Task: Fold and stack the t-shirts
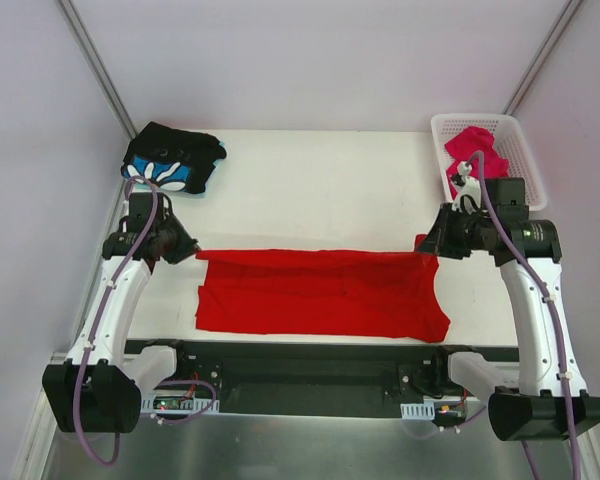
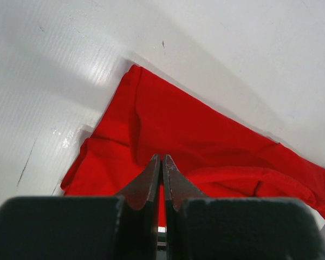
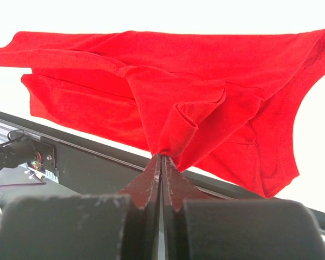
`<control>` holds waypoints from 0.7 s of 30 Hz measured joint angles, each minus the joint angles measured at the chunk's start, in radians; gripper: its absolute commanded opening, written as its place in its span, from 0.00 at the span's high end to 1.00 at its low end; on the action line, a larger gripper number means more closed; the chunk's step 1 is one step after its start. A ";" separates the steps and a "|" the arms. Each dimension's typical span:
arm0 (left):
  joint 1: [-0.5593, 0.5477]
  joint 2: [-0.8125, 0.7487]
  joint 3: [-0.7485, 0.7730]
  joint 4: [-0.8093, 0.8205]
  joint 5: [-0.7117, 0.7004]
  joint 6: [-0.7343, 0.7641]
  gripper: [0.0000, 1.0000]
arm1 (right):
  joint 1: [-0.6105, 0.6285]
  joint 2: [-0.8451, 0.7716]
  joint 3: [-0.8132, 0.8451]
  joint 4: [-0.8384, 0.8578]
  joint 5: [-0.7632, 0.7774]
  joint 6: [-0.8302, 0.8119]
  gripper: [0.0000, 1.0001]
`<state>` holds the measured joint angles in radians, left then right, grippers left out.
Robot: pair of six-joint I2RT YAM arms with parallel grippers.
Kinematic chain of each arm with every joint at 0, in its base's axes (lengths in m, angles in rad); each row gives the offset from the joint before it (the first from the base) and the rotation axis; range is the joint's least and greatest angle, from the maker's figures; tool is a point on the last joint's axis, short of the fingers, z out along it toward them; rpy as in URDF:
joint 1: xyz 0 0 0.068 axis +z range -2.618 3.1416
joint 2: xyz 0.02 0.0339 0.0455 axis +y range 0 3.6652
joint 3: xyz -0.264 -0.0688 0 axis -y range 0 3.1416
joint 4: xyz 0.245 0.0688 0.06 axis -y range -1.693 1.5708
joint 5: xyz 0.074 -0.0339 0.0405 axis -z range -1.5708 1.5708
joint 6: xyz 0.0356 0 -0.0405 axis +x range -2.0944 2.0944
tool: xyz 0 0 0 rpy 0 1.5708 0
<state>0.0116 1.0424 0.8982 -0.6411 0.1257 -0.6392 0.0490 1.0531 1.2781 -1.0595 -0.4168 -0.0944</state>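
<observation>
The bright red t-shirt [image 1: 320, 295] lies stretched left to right across the near half of the white table, folded lengthwise. My left gripper [image 1: 188, 250] is at its far left corner. In the left wrist view the jaws [image 2: 161, 157] are shut, with creases of the red cloth [image 2: 179, 124] running into the tips. My right gripper [image 1: 427, 245] is at the far right corner, shut on a bunched pinch of the red t-shirt [image 3: 168, 76] that rises to the tips [image 3: 161, 156]. A black flower-print t-shirt [image 1: 175, 160] lies folded at the back left. A pink t-shirt [image 1: 477, 152] lies crumpled in the basket.
The white lattice basket [image 1: 525, 160] stands at the back right corner. A black rail [image 1: 310, 360] with the arm bases runs along the table's near edge. White table [image 1: 320, 190] shows between the red shirt and the back wall.
</observation>
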 measured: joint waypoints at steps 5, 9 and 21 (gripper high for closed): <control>0.000 -0.038 -0.007 -0.005 0.000 0.000 1.00 | 0.003 -0.026 -0.004 -0.018 0.009 -0.003 0.99; 0.000 -0.068 -0.021 -0.019 0.000 0.000 1.00 | 0.008 -0.060 -0.032 -0.029 0.009 -0.004 0.98; 0.000 -0.097 -0.092 -0.039 -0.001 -0.003 0.88 | 0.019 -0.077 -0.054 -0.057 0.046 0.001 0.73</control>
<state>0.0116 0.9451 0.8062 -0.6800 0.1246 -0.6426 0.0681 0.9756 1.2243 -1.1168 -0.3706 -0.0933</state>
